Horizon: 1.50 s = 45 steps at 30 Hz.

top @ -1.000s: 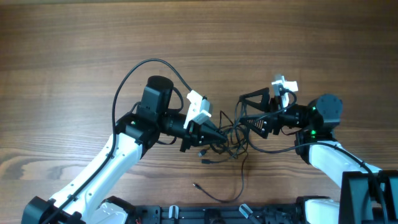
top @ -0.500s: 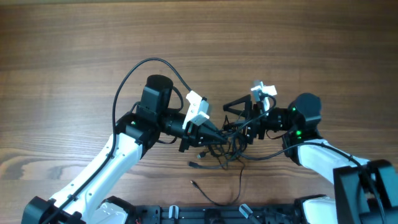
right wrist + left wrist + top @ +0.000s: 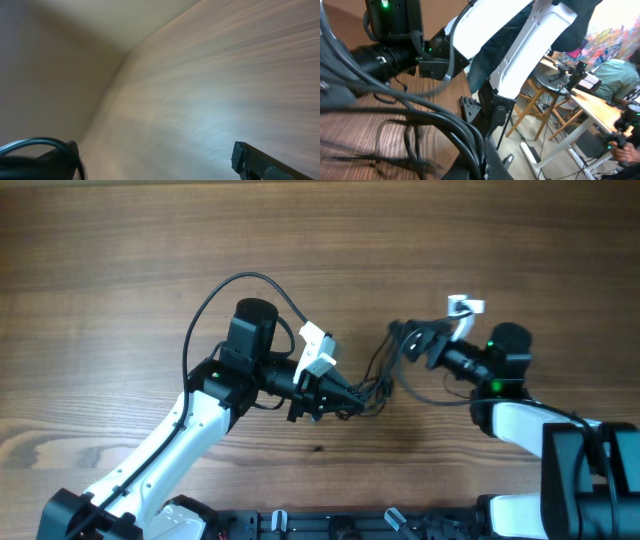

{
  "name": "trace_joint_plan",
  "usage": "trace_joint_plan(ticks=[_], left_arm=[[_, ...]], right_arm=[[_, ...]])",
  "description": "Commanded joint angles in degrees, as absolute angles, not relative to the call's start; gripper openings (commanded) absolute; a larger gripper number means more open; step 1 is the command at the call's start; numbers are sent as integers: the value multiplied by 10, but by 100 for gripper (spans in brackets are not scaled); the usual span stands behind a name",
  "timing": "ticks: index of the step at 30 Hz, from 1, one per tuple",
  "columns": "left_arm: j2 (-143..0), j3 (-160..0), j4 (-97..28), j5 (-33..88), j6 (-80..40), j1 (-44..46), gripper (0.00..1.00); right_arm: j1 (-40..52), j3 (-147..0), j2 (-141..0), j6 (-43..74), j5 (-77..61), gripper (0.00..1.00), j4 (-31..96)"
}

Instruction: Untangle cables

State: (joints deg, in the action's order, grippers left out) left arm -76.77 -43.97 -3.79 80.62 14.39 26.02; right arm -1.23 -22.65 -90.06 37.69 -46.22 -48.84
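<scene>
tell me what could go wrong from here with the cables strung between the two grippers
1. The cables run bunched from the shut left gripper up to the right gripper; pulling the arms apart may tighten the tangle instead of loosening it.
2. The right gripper is open, so the strands seem only hooked over it and could slip off.

Thin black cables (image 3: 409, 146) looped over wooden table (image 3: 350, 136); right arm (image 3: 520, 45) beyond.

Your left arm (image 3: 190, 430) stretches from the lower left toward the middle, and your left gripper (image 3: 345, 398) has its fingers pinched together on the cables (image 3: 378, 375). Your right arm (image 3: 520, 420) points leftward, and your right gripper (image 3: 410, 340) has its fingers spread wide.
</scene>
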Motion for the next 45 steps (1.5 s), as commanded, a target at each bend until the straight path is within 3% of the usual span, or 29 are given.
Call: trace_joint_plan(ticks=[1,14,23,28,37,40,45], left_arm=[[-759,-438,-36,896,145,264,4],[-759,-438,-54,818,145,264,4],[-759,-438,-98,783,145,249,4],[-759,-438,-94,783,136,208,4],[-759,-438,88,720,9,190,4],[-759,-438,126,657,-40,197,4],[-759,-438,152,461,-220,198,4]], right_arm=[[-79,-234,-914,434,-289,100,-483],[-160,-234,-914,437,-227,100,-482],[-298,-234,-914,499,-206,100,-466],[-331,-234,-914,501,-209,100,-466],[-323,-234,-914,500,-403,100,-475],[-314,-234,-914,497,-428,100,-493],[-270,-234,-914,518,-528,100,-608]])
